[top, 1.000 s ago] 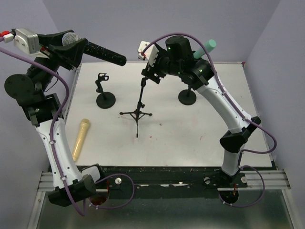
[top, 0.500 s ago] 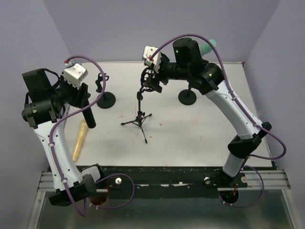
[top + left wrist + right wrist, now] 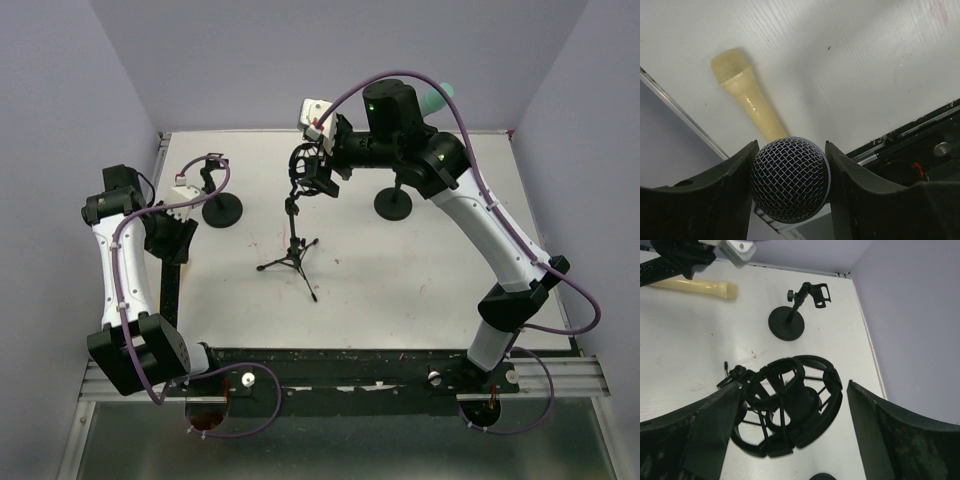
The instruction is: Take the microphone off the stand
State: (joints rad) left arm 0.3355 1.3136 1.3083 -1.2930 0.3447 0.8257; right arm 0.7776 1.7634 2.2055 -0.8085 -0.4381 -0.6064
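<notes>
My left gripper [image 3: 790, 152] is clamped on the black mic [image 3: 790, 187], whose mesh head fills the gap between the jaws. Beyond it a yellow mic [image 3: 747, 100] lies flat on the table [image 3: 850, 70], near the left edge. So the black mic is out of its stand and hangs over the table in my left grip.

My right gripper [image 3: 792, 387] stands wide open, with a finger on either side of the empty shock mount [image 3: 807, 400] atop the tripod [image 3: 290, 262], not pinching it.

I judge the removal done and the set-down in hand. Next I'd lower the black mic onto bare table just beside the yellow one, then release. The right arm should back away without knocking the tripod.
</notes>
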